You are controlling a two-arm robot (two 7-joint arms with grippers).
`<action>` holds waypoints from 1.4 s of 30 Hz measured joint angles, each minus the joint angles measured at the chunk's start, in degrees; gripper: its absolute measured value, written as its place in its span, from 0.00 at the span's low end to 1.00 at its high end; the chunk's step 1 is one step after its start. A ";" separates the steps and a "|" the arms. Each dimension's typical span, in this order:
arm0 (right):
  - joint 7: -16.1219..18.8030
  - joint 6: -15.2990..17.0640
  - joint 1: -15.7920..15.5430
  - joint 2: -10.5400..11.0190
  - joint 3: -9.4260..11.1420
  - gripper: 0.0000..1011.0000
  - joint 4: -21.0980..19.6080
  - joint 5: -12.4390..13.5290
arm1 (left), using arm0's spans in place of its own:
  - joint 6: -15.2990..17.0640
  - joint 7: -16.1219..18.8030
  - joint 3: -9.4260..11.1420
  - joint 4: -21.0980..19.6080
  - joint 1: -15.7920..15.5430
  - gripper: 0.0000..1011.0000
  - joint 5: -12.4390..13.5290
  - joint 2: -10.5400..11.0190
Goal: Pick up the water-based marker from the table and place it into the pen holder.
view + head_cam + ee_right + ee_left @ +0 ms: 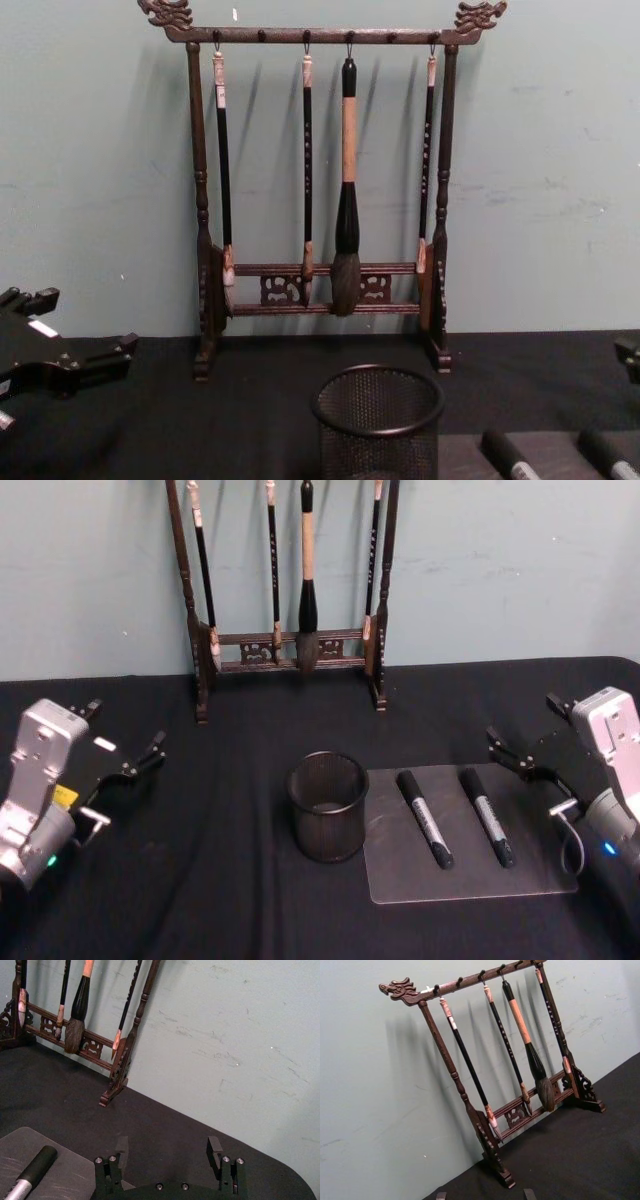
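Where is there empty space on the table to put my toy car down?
The widest bare patch of table lies between the left gripper and the pen holder. Another free strip runs between the brush rack and the pen holder. It is crowded on the mat, where two markers lie near the right gripper.

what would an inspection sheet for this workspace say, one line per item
Surface: table in black cloth, grey mat on its right half.
Job's things: two black markers with silver labels, left marker and right marker, lie side by side on the mat; round black wire-mesh pen holder stands upright beside the mat's left edge and looks empty.
Clutter: tall dark wooden rack with four hanging brushes, at the table's back.
Grippers: left gripper open, far left; right gripper open, right of the mat; both hold nothing.
Cables: thin grey cable loop at the right wrist.
Surroundings: pale green wall.
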 joint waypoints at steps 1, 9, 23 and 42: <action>0.00 0.00 0.00 0.00 0.00 0.99 0.00 0.00 | 0.00 0.00 0.00 0.00 0.00 0.99 0.00 0.00; 0.00 0.00 0.00 0.00 0.00 0.99 0.00 0.00 | 0.00 0.00 0.00 0.00 0.00 0.99 0.00 0.00; 0.00 0.00 0.00 0.00 0.00 0.99 0.00 0.00 | 0.00 0.00 0.00 0.00 0.00 0.99 0.00 0.00; 0.00 0.00 0.00 0.00 0.00 0.99 0.00 0.00 | 0.00 0.00 0.00 0.00 0.00 0.99 0.00 0.00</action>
